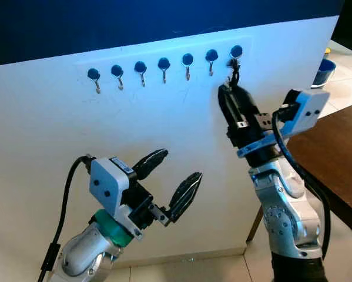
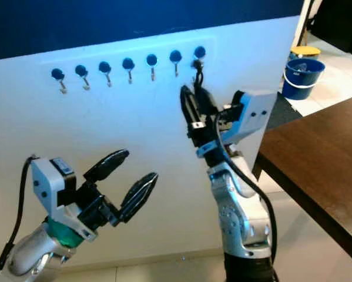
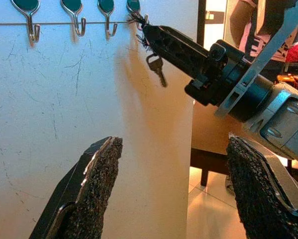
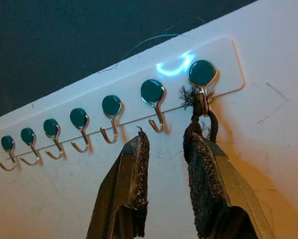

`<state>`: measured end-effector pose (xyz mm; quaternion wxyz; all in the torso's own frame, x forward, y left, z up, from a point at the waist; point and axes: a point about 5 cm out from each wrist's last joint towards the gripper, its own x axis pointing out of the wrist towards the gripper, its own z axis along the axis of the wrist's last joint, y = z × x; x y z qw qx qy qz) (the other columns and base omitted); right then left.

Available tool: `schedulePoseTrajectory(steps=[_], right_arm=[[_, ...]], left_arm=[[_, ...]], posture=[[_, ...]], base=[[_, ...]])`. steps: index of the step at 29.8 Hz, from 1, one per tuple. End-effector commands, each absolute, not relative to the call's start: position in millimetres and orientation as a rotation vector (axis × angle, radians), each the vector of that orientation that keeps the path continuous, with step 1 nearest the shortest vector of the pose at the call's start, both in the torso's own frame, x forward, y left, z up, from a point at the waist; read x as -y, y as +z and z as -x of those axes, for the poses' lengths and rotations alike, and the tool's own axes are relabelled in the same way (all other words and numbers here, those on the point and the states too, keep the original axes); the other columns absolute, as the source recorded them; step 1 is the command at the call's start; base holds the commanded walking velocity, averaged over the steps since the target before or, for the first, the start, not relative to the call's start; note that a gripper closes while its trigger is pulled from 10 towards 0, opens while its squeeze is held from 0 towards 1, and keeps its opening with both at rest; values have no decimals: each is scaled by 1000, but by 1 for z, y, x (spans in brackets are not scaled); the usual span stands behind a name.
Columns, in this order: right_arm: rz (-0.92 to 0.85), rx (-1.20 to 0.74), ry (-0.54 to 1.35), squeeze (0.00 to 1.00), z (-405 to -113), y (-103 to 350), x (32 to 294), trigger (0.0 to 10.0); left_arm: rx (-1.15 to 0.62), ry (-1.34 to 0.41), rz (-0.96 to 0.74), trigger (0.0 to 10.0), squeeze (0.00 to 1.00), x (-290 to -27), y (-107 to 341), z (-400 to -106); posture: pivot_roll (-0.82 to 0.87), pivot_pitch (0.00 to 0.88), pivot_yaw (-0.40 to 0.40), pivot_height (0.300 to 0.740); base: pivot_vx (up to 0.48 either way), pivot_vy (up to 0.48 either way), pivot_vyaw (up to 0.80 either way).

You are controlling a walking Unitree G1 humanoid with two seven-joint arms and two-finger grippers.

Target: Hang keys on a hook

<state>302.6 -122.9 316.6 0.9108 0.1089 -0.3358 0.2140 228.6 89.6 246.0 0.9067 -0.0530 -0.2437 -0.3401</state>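
A rail of several teal-capped metal hooks (image 1: 164, 64) runs along the white wall panel (image 1: 105, 129). The keys' dark frayed cord (image 4: 198, 107) is looped over the rightmost hook (image 4: 202, 74). A small key (image 3: 157, 67) dangles from it under my right gripper's fingers. My right gripper (image 4: 167, 137) is raised to that hook, its tips just below it and slightly apart. The cord runs beside one fingertip (image 4: 196, 144), and nothing lies between the two. My left gripper (image 1: 177, 166) is held low in front of the wall, open and empty.
A dark wooden table (image 1: 334, 147) stands close on the right of my right arm. A blue bucket (image 2: 302, 73) sits on the tiled floor beyond the wall's end. The other hooks on the rail are bare.
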Motion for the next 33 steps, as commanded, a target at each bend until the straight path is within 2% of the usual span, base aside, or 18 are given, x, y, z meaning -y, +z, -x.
schedulePoseTrajectory(steps=[1,5,14,20,24,26,27,28,31,33], right_arm=[[-169,669,440,0,-301,313,117,10000],[-57,484,430,0,-313,286,113,10000],[-72,473,405,0,-313,284,116,10000],[-106,546,398,0,-307,291,118,10000],[-121,523,447,0,-301,280,115,10000],[-117,475,467,0,-298,267,114,10000],[-117,402,457,0,-293,246,116,10000],[-106,336,411,0,-285,224,122,10000],[-85,290,356,0,-276,208,128,10000],[-33,230,227,0,-264,187,141,10000]], left_arm=[[502,-672,117,10000,0,-95,245,-230],[500,-668,114,10000,0,-96,245,-231],[498,-664,115,10000,0,-97,245,-230],[499,-657,115,10000,0,-97,245,-231],[491,-631,117,10000,0,-101,242,-232],[482,-631,119,10000,0,-101,239,-230],[463,-625,118,10000,0,-102,234,-229],[419,-554,97,10000,0,-108,223,-230],[364,-449,56,10000,0,-117,210,-234],[244,-133,-57,10000,0,-149,181,-245]], posture=[[-153,116,248,740],[-149,113,245,740],[-150,116,245,740],[-150,116,245,740],[-155,118,244,740],[-155,117,241,740],[-154,114,237,740],[-165,99,234,740],[-170,94,237,740],[-185,83,239,740]], base=[[0,0,0],[0,0,0],[0,0,0],[0,0,0],[0,0,0],[0,0,0],[0,0,0],[0,0,0],[0,0,0],[0,0,0]])
